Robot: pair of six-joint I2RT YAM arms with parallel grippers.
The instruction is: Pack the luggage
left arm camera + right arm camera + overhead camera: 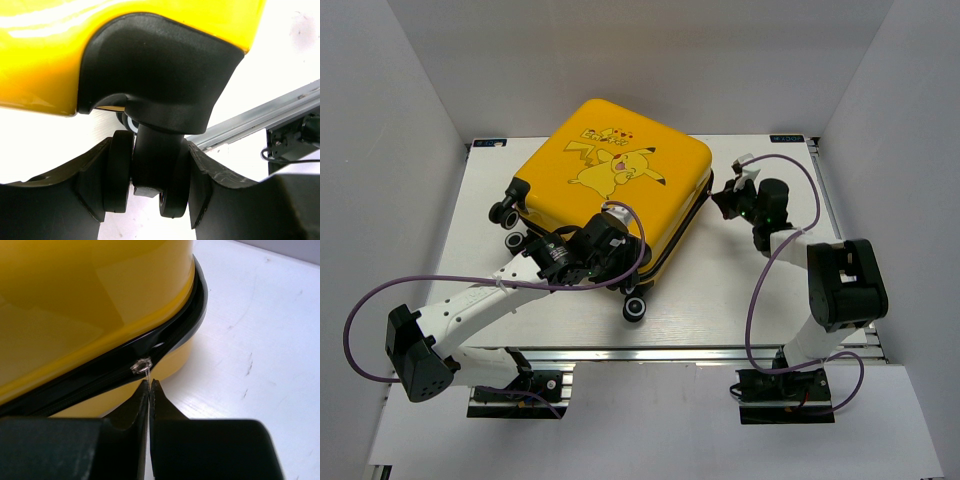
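Black fingers of the left end effector squeeze a wheel of the yellow luggage, which lies flat, lid up, on the bench, likely to hold it steady while the right end effector, closed tight, pinches the thin zip pull to tug it.

top: overhead, whole table | left wrist: close, luggage wheel | right wrist: close, zipper

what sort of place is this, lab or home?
Likely a lab test cell: white table boxed in by plain white walls, with an aluminium rail along its near edge.
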